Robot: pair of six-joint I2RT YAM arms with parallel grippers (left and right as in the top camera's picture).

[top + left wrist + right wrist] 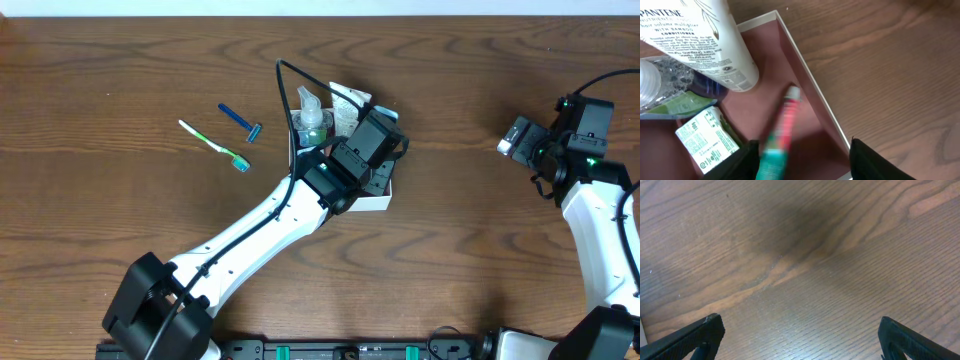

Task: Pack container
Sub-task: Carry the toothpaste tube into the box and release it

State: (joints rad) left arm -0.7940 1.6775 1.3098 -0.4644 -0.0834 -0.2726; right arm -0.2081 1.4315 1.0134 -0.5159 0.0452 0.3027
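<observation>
Left end effector (807,157) over container (812,92), fingers apart; blurred red-green tube (784,125) between them, beside one finger. Right end effector (800,337) spread wide above surface (805,250).

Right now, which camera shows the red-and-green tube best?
Left wrist: the red-and-green tube shows, blurred, over the container floor near its right wall. Overhead, the left arm hides it. Right wrist shows only wood table.

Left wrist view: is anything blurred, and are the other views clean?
Left wrist: the red-and-green tube is smeared with motion blur, while the conditioner bottle has sharp print. Right wrist: crisp table grain, one soft dark shadow patch. Overhead: evenly lit, no glare.
</observation>
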